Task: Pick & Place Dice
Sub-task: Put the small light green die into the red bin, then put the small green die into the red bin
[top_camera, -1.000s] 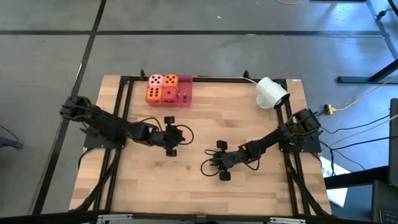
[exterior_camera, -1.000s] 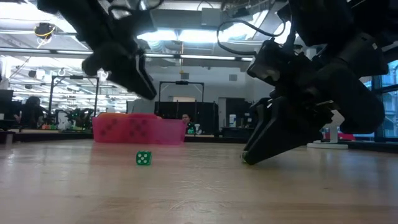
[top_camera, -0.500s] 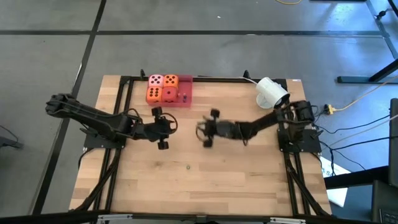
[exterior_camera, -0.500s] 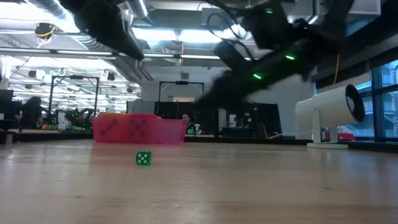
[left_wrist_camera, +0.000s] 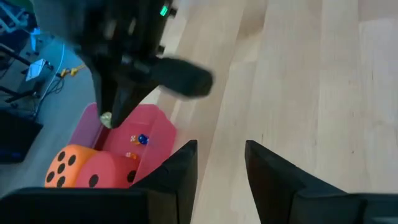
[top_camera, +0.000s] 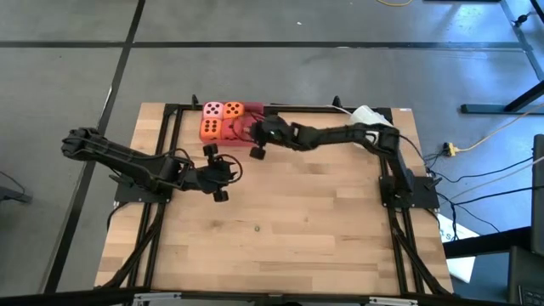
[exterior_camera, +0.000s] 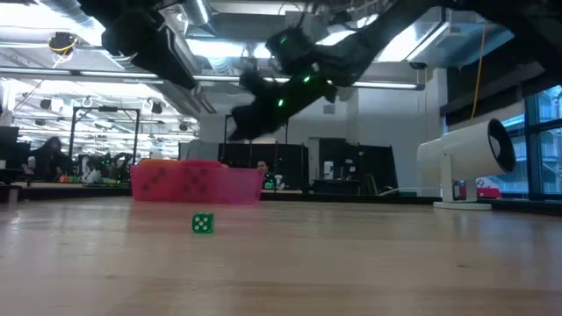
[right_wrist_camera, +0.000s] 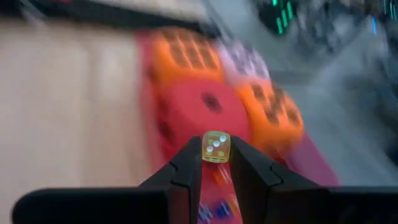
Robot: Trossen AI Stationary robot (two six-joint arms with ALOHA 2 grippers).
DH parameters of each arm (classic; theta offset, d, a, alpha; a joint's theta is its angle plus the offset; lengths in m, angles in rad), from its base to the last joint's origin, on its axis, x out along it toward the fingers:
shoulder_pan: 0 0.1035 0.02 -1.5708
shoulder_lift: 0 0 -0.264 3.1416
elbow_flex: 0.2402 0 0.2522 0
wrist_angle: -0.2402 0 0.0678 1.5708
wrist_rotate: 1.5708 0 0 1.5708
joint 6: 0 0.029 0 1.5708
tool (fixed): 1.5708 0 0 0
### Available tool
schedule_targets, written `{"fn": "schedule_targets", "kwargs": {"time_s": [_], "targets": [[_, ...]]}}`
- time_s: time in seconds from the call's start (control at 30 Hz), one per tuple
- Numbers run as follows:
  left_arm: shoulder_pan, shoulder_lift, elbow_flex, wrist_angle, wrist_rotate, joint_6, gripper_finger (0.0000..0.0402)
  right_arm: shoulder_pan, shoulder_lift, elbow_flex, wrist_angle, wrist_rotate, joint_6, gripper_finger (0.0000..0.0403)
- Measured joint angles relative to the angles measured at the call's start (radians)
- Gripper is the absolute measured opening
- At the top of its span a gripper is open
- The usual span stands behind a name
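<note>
Above the red tray, right claw grips a tiny die.

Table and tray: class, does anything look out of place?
One small green die lies alone on the bare table, well apart from the pink tray that holds the big dice. The right gripper carries a small yellow die over that tray.

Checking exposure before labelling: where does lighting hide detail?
Low view: ceiling lights behind turn the left arm and right arm into silhouettes; the green die is well lit. Right wrist view: the yellow die in the right gripper is bright.
</note>
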Motion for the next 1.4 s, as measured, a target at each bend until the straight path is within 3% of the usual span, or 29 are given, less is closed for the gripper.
{"fn": "schedule_targets", "kwargs": {"time_s": [0.2, 0.53, 0.7, 1.1, 1.4], "targets": [[0.0, 0.0, 0.0, -0.03, 0.001, -0.049, 0.0129, -0.023, 0.078, 0.161, -0.249, 0.149, 0.082, 0.0075], [-0.001, 0.0, 0.0, -0.095, 0.002, -0.139, 0.0129, -0.033, 0.078, 0.168, -0.27, 0.062, 0.115, 0.0076], [-0.001, 0.0, 0.0, -0.094, 0.002, -0.139, 0.0129, -0.032, 0.078, 0.168, -0.276, 0.061, 0.189, 0.0091], [-0.001, 0.0, 0.0, -0.094, 0.002, -0.139, 0.0129, -0.03, 0.078, 0.168, -0.277, 0.074, 0.16, 0.0146], [-0.001, 0.0, -0.001, -0.092, 0.007, -0.154, 0.0129, -0.01, 0.07, 0.168, -0.278, 0.053, 0.142, 0.0152]]}}
